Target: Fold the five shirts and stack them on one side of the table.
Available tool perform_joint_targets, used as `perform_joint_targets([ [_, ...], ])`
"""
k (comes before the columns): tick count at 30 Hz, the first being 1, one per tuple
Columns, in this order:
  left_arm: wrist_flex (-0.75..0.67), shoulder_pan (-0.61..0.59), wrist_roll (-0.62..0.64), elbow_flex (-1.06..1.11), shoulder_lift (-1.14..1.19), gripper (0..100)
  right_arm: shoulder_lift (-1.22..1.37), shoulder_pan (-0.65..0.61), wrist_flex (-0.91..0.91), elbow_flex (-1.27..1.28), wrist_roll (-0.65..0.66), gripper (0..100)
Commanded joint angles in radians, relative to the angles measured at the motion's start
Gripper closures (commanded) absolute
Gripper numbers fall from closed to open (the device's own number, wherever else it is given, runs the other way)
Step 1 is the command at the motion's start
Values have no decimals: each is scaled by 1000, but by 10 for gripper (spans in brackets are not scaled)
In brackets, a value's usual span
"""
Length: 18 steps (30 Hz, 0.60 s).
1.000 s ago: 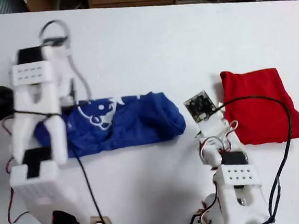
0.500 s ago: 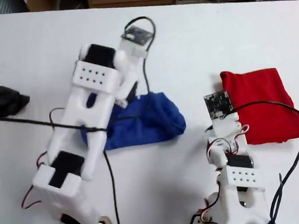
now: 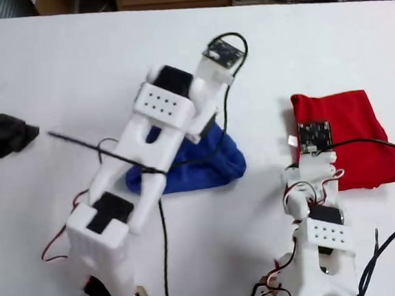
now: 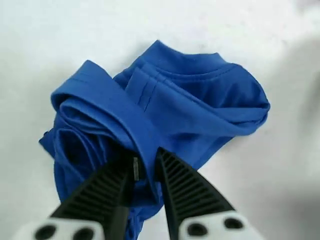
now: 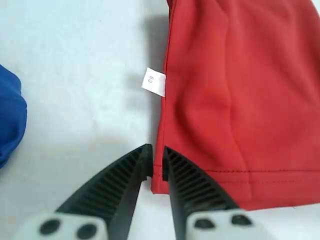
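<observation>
Blue shirt (image 3: 220,165) bunched on desk (image 3: 72,55), left arm (image 3: 156,110) across it. Folded red shirt (image 3: 351,121) right of blue shirt, right arm (image 3: 322,230) at red's edge; black cloth (image 3: 2,134) far left.

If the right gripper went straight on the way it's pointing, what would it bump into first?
Most likely the red shirt: the right gripper points at its near corner, though it might touch the table just beside it first.
</observation>
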Motion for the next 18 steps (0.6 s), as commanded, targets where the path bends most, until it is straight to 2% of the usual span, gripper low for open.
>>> perform_joint_targets([
  [1, -52, 44, -3, -45, 3, 974, -19, 10, -19, -8, -8, 950],
  [7, -78, 106, 29, -45, 9, 974, -19, 12, -19, -8, -8, 950],
  [18, -118, 115, 55, -44, 41, 974, -19, 15, -19, -8, -8, 950],
])
